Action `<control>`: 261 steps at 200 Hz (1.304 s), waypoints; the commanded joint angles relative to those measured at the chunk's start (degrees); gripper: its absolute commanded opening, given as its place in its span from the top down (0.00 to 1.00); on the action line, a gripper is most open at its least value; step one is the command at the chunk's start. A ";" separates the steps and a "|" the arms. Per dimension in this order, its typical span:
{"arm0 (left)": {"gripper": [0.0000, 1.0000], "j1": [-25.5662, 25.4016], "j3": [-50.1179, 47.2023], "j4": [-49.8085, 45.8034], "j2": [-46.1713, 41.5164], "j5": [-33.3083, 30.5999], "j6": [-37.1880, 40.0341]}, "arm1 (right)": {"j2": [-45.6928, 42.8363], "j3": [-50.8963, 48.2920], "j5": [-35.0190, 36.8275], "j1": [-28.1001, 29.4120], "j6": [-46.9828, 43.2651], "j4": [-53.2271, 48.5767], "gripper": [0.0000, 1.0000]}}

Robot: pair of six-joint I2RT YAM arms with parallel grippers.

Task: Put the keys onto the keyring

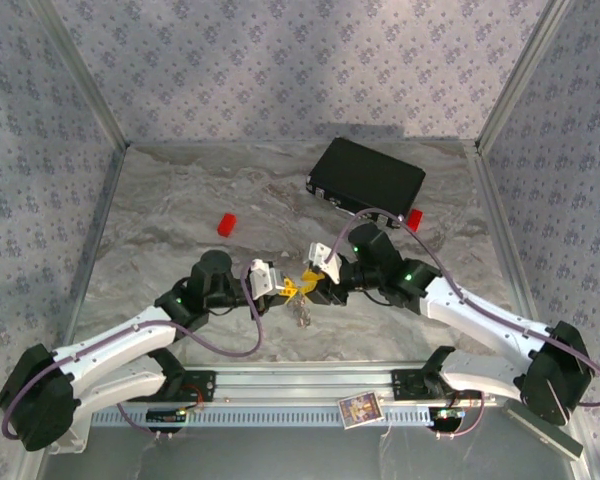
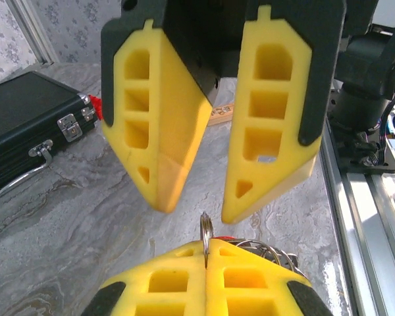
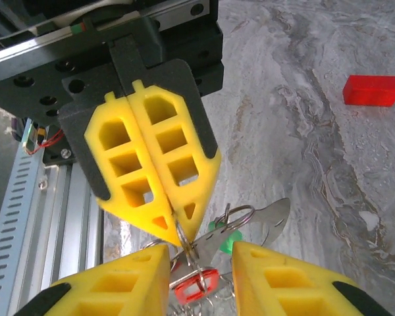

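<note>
The keyring (image 2: 205, 238) stands edge-on, pinched in the closed left hand (image 3: 179, 229), above the middle of the surface (image 1: 180, 190) toward its near edge; the keys (image 3: 196, 288), one red-headed and one green-headed, cluster just below it. The right hand (image 3: 201, 253) faces it, fingers apart with nothing between them; a black case (image 1: 365, 180) lies near the far edge.

From above, the keys (image 1: 302, 308) are too small to tell apart. In the left wrist view the keyring (image 2: 266, 250) is mostly hidden behind the left gripper (image 2: 207, 253), and the black case (image 2: 26, 131) is cut by the left edge. In the right wrist view the red key head (image 3: 196, 288) is blurred and partly covered by rings.
</note>
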 commanded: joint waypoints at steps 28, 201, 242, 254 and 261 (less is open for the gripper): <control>1.00 -0.13 -1.78 7.01 -0.40 1.79 -3.13 | 1.03 -1.40 -2.59 -0.14 2.81 4.45 0.80; 0.84 -0.12 5.61 -12.46 -2.60 -2.78 3.34 | 5.26 13.14 4.65 3.97 -11.76 -17.36 1.00; 0.88 -0.18 5.62 -11.95 -2.68 -1.71 3.23 | 6.72 15.16 4.18 4.89 -13.00 -18.28 1.00; 0.87 -0.15 5.49 -11.47 -2.95 -1.60 2.99 | 7.10 15.50 3.92 5.15 -13.09 -18.32 1.00; 0.87 -0.16 5.38 -11.28 -3.01 -1.60 2.99 | 7.28 15.68 3.79 5.24 -13.16 -18.26 1.00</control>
